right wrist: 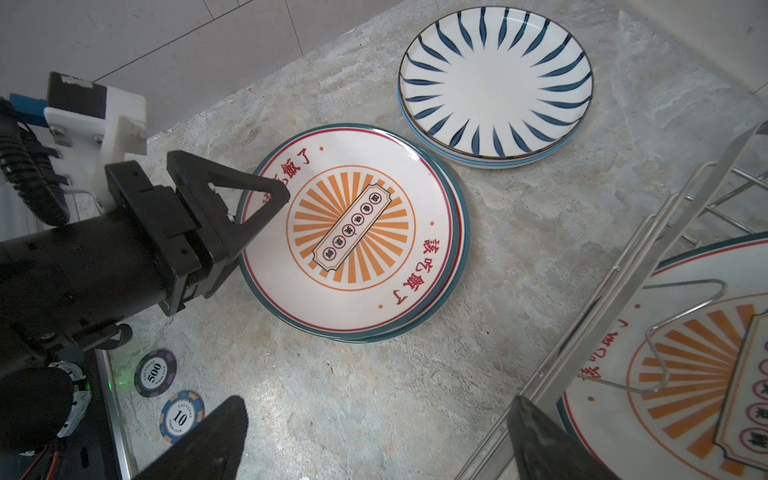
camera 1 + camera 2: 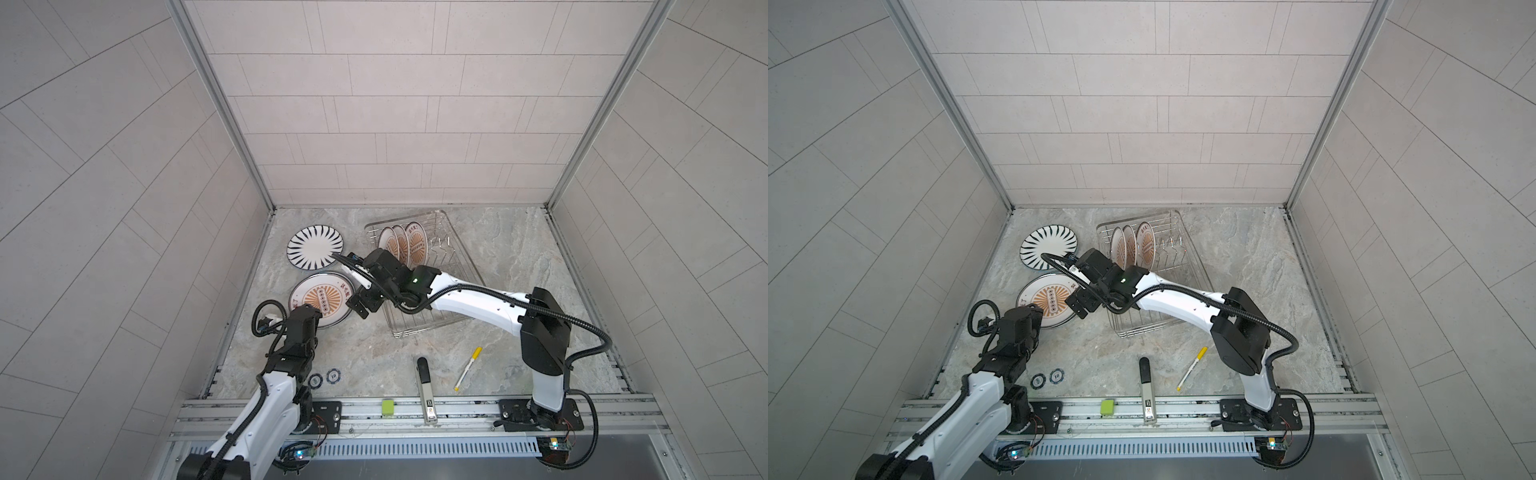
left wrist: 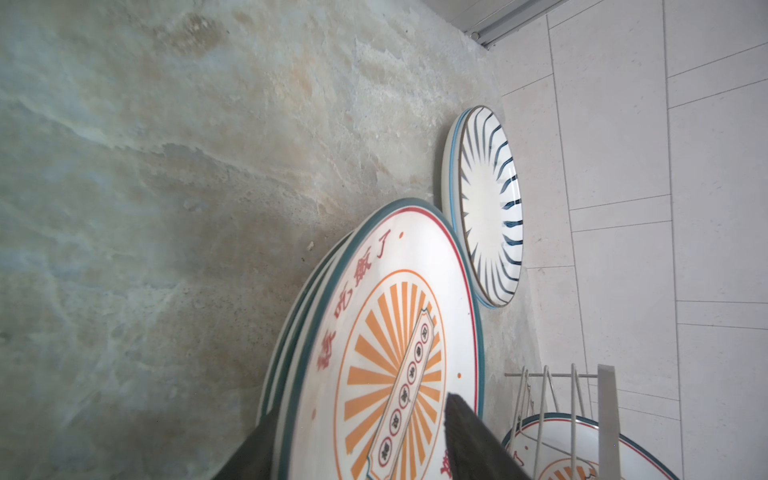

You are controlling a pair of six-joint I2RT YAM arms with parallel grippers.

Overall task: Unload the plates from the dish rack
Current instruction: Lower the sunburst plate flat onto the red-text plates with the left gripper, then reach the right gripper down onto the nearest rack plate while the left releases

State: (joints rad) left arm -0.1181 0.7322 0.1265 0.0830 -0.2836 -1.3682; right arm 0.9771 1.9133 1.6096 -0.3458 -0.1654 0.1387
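Three sunburst plates (image 2: 401,245) (image 2: 1131,245) stand upright in the far end of the wire dish rack (image 2: 457,249) (image 1: 623,316). A stack of sunburst plates (image 2: 328,297) (image 1: 353,232) lies flat on the table left of the rack. Behind it lies a stack of striped plates (image 2: 315,249) (image 1: 494,79). My left gripper (image 2: 311,309) (image 3: 357,415) is open, its jaws apart around the near rim of the sunburst stack's top plate. My right gripper (image 2: 360,305) (image 1: 374,449) hangs wide open and empty over bare table between that stack and the rack.
Two poker chips (image 2: 324,377) lie near the left arm's base. A black and silver tool (image 2: 424,382) and a yellow-capped pen (image 2: 468,368) lie at the front middle. A green block (image 2: 387,406) sits on the front rail. The left wall runs close beside both stacks.
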